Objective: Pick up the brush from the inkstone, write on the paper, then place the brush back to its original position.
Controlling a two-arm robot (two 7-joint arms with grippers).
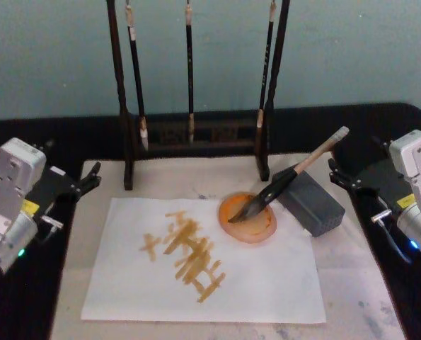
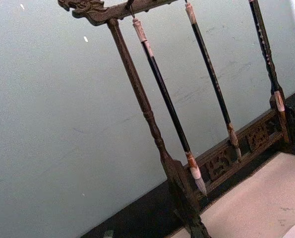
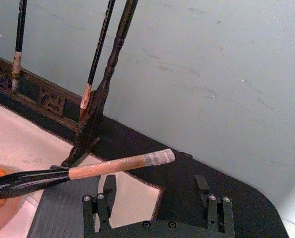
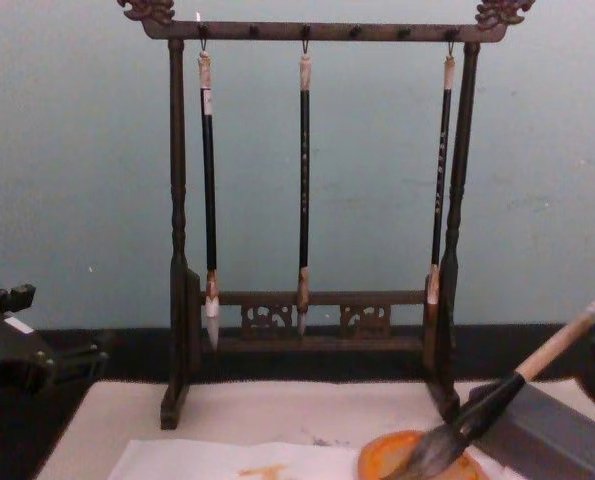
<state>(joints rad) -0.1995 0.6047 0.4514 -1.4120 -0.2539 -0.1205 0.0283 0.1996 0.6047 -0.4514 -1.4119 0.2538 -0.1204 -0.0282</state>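
The brush (image 1: pixel 295 173) leans with its tan handle across the grey inkstone block (image 1: pixel 310 202), and its dark bristles rest in a round orange dish (image 1: pixel 249 219). The chest view shows the brush (image 4: pixel 517 385) slanting up to the right from the dish (image 4: pixel 402 455). The white paper (image 1: pixel 267 276) lies flat in front and carries orange-yellow strokes. My right gripper (image 1: pixel 344 177) hovers just right of the inkstone. In the right wrist view the right gripper (image 3: pixel 154 198) is open and empty, close behind the handle (image 3: pixel 117 166). My left gripper (image 1: pixel 88 180) rests open at the mat's left edge.
A dark wooden rack (image 1: pixel 196 134) with three thin hanging brushes stands behind the paper, near the wall. A cream felt mat (image 1: pixel 352 276) lies under everything on the black table (image 1: pixel 26 312). The rack's right foot (image 1: pixel 264 170) is close to the brush.
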